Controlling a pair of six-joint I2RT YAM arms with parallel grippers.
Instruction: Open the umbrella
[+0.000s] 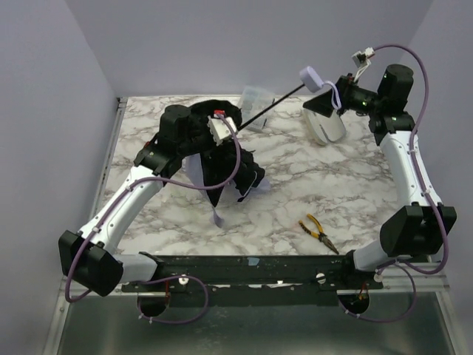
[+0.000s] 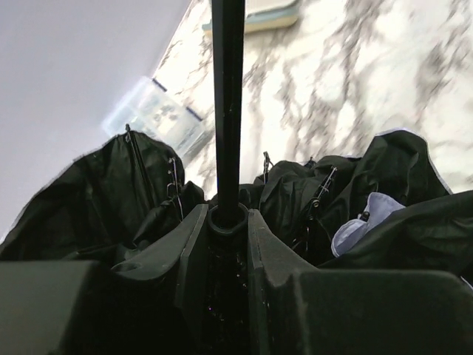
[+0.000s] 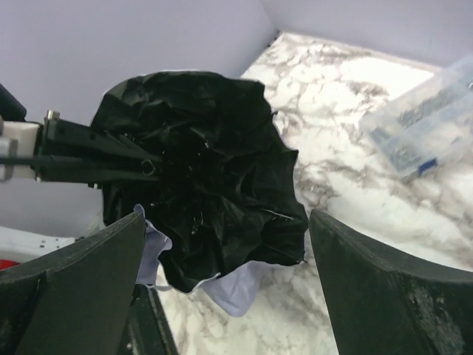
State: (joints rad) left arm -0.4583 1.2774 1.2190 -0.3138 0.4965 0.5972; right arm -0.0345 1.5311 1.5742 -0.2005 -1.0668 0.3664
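The umbrella [image 1: 222, 159] hangs bunched over the left half of the tabletop [image 1: 310, 185], toward the back. Its shaft [image 1: 270, 108] slants up to the right, ending in the handle [image 1: 309, 77] above the surface. The left pincer [image 2: 228, 222] is clamped round the shaft at the canopy. The right pincer [image 1: 325, 103] hangs just right of the handle, jaws apart. The box [image 1: 257, 96] sits at the back, behind the shaft. The pliers [image 1: 318, 234] lie near the front, right of centre.
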